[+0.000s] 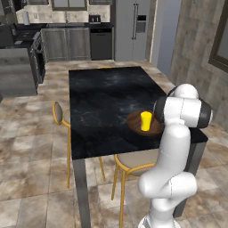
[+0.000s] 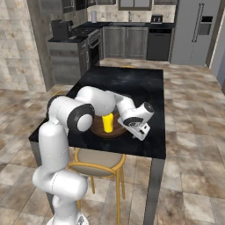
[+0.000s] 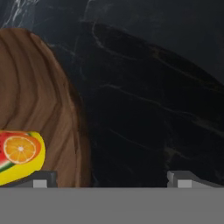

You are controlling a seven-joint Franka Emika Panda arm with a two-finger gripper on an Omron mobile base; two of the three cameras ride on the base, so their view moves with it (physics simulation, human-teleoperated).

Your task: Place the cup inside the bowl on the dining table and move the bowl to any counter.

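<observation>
Cup (image 1: 145, 121) stands upright inside bowl (image 1: 137, 123), near table (image 1: 102, 102) edge closest to robot. Gripper (image 3: 112, 178) jaws wide apart, nothing between them, low over table just beside bowl rim; in hand view one fingertip (image 3: 41, 179) sits over bowl wood (image 3: 39, 100), other over bare black top. Cup (image 3: 19, 155) shows fruit print there. Chair (image 2: 99, 160) tucked under table below bowl. Counter (image 2: 70, 38) w/ grey cabinets at back.

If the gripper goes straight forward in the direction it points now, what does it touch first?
Most likely the dining table: the open gripper faces the black top, just beside the bowl holding the cup. One fingertip may graze the bowl's rim; depth is unclear.
</observation>
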